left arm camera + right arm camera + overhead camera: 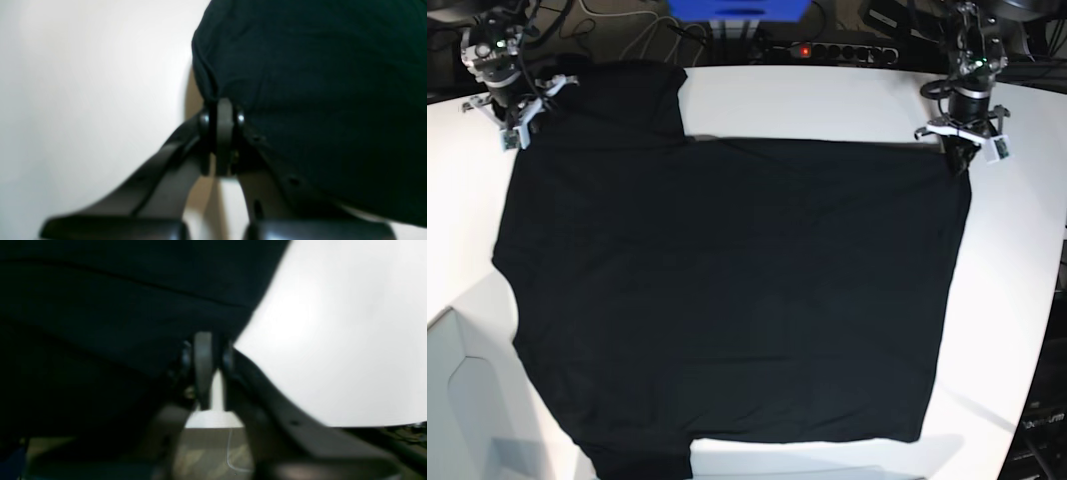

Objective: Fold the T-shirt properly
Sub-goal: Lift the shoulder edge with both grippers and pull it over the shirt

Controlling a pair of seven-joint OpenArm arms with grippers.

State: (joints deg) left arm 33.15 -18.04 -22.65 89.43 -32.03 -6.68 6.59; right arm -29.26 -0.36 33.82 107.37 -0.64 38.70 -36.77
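Plainly, T-shirt corner sits pinched in left claw.

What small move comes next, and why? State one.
Probably have the right gripper close firmly on the T-shirt corner. The left gripper already pinches the far hem corner, while the shirt lies spread flat on the white table, ready to lift and fold.

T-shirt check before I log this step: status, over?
Left gripper shut on T-shirt corner. Right gripper at the opposite corner, grip unclear. Shirt spread flat on white table. Nothing in the way.
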